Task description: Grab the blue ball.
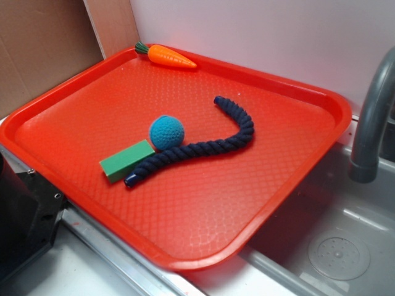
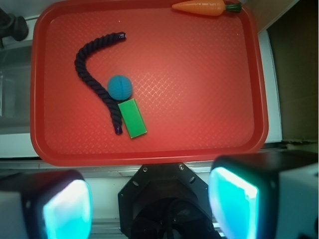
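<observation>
Reaching for the blue ball (image 1: 166, 133) is the step in hand, and nothing has been grasped yet. The ball sits near the middle of the red tray (image 1: 259, 203), wedged between two neighbours: the navy rope (image 1: 203, 148) curves along one side of it, touching or nearly so, and the green block (image 1: 126, 160) lies just beside it on the other. A toy carrot (image 1: 170, 56) lies well apart from the ball, at the tray's far rim.

In the wrist view the end effector (image 2: 149, 199) hangs off the tray, past the rim nearest the green block, its two fingers (image 2: 234, 199) spread wide with nothing between them.

To do this well, I judge the end effector should travel in over the tray until it is centred above the ball, then descend straight down. The fingers are best set so that they close across the ball's free sides, not the sides taken by the rope and the block; otherwise a finger may land on the rope or push the block. Being rubber or foam, the ball should give a little and hold under a firm squeeze.
</observation>
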Robot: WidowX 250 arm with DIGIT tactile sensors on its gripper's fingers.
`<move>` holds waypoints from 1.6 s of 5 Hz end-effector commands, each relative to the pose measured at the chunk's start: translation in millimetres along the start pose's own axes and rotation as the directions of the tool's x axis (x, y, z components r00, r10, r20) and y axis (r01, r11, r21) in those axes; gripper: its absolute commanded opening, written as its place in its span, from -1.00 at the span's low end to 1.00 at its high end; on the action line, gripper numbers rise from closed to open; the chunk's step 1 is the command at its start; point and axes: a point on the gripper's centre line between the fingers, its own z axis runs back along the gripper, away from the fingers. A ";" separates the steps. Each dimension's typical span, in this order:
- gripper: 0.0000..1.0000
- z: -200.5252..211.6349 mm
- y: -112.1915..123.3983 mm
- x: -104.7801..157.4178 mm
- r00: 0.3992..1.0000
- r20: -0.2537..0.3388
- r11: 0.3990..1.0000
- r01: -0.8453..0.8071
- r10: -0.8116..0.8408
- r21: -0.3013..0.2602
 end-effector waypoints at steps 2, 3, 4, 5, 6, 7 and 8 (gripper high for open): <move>1.00 -45.0 -3.7 31.2 0.994 -0.087 0.998 -0.065 0.065 0.002; 1.00 -95.2 -3.3 54.4 0.953 -0.014 0.953 -0.301 0.302 0.031; 1.00 -129.6 -14.3 65.6 0.921 -0.013 0.921 -0.389 0.388 -0.022; 1.00 -129.6 -14.3 65.6 0.921 -0.013 0.921 -0.389 0.388 -0.022; 1.00 -129.6 -14.3 65.6 0.921 -0.013 0.921 -0.389 0.388 -0.022; 1.00 -129.6 -14.3 65.6 0.921 -0.013 0.921 -0.389 0.388 -0.022; 1.00 -129.6 -14.3 65.6 0.921 -0.013 0.921 -0.389 0.388 -0.022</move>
